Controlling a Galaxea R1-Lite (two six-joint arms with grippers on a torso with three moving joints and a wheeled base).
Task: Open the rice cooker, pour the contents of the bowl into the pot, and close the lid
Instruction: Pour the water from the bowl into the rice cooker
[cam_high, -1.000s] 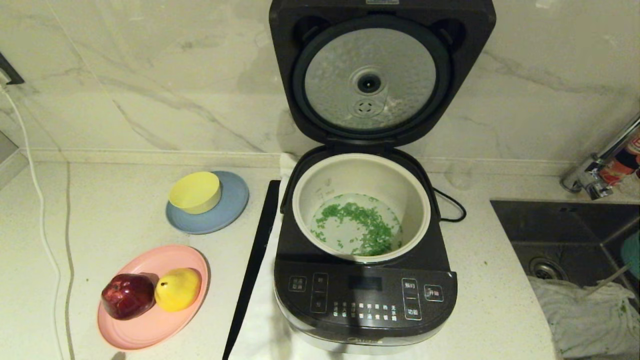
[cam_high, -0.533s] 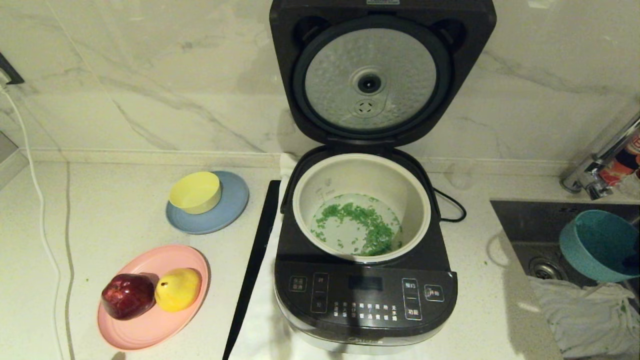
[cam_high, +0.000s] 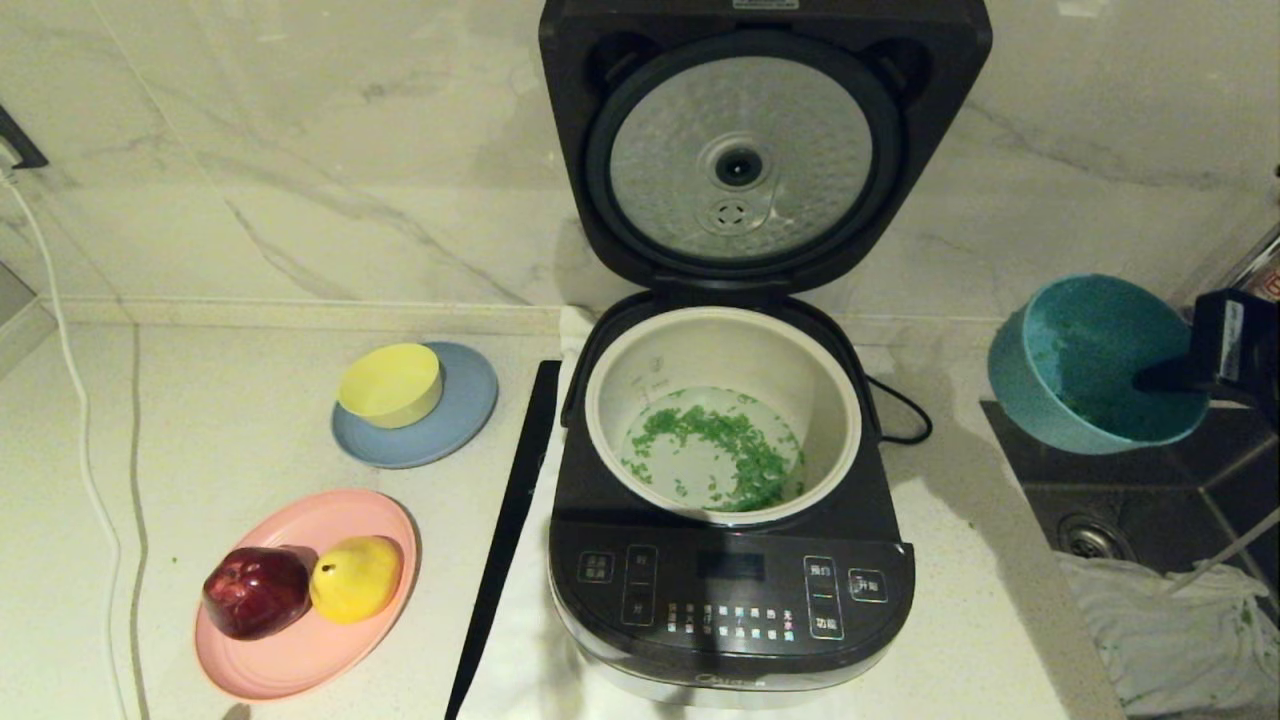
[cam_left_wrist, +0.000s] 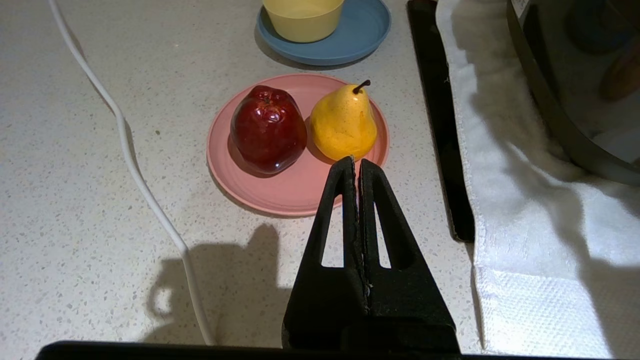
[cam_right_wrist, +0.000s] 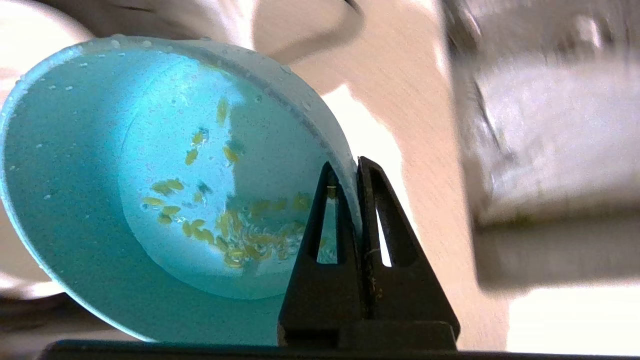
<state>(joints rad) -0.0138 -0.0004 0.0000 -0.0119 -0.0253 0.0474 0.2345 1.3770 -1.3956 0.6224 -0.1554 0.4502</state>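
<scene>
Rice cooker (cam_high: 730, 590) at the middle of the desk (cam_high: 230, 440), its lid (cam_high: 765, 140) raised upright against the wall, the silver inner plate facing forward. The cream pot (cam_high: 610, 400) sits inside the cooker, with green bits (cam_high: 740, 450) scattered over its floor. To the right, over the edge of the sink (cam_high: 1150, 500), the right gripper (cam_right_wrist: 350, 170) is clamped on the rim of the teal bowl (cam_high: 1090, 365), one finger inside and one outside; the bowl is held off the desk, with its mouth upward, and many wet bits lie in water at its bottom. On the left, a yellow bowl (cam_high: 390, 383) stands on a blue plate (cam_high: 465, 420); a pink plate (cam_high: 300, 640) carries an apple (cam_high: 257, 592) and a pear (cam_high: 357, 577), side by side. The left gripper (cam_left_wrist: 356, 165), fingers together, hangs idle well above desk height, short of the pink plate
</scene>
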